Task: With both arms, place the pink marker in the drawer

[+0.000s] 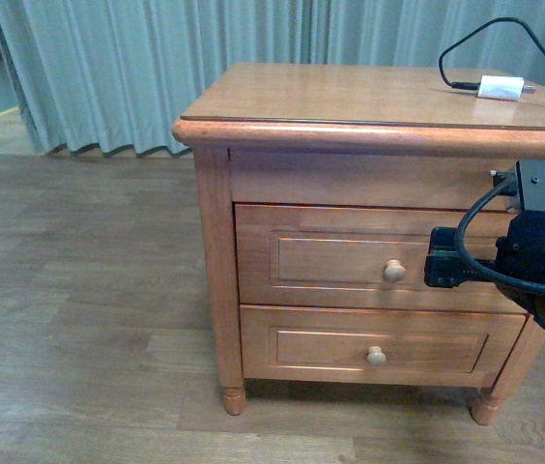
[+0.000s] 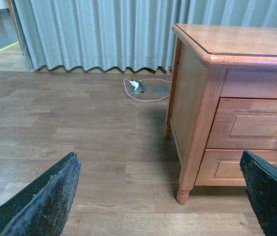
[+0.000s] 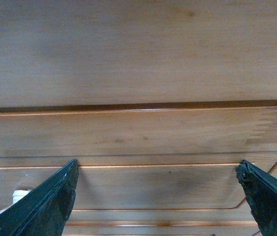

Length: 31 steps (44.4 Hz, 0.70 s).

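The pink marker is not in view in any frame. The drawer point(image 1: 335, 256) is the top one of the honey-coloured cabinet point(image 1: 350, 97); it is shut, and its round knob point(image 1: 394, 271) is bare. My right gripper point(image 1: 444, 259) hangs just right of that knob, close to the drawer front. In the right wrist view the right gripper point(image 3: 158, 164) is open, facing the drawer's recessed panel point(image 3: 168, 132) with nothing between its fingers. My left gripper point(image 2: 158, 155) is open over the floor to the left of the cabinet, with the drawer point(image 2: 256, 123) off to one side.
A white charger plug point(image 1: 500, 87) with a black cable lies on the cabinet top at the right. Below the top drawer is the shut lower drawer point(image 1: 369, 343). A floor socket with a white cord point(image 2: 141, 87) lies by the curtain point(image 2: 104, 34).
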Motion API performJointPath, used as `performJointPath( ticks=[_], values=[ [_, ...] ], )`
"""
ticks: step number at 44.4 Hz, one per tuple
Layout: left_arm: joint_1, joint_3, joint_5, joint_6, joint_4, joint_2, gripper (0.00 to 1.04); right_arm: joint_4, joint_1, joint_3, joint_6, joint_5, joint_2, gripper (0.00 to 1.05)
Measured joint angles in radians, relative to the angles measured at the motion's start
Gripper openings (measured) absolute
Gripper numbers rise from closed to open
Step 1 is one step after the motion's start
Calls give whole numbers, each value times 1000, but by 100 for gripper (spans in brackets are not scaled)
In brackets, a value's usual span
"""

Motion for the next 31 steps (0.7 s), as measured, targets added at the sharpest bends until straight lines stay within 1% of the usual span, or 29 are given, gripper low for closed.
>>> performJointPath(
  ticks=[5, 10, 19, 24, 31],
  values=[
    [0, 0, 0, 0, 0, 0, 99, 0, -5, -40, 3, -49, -37, 96],
    [0, 0, 0, 0, 0, 0, 99, -14, -7, -103, 4, -70, -106, 96],
    [0, 0, 0, 0, 0, 0, 99, -112, -14, -248, 11, -111, -317, 96],
    [0, 0, 0, 0, 0, 0, 99, -217, -24, -318, 20, -133, -468, 96],
    [0, 0, 0, 0, 0, 0, 99, -440, -40, -362, 47, -148, -715, 96]
  ],
)
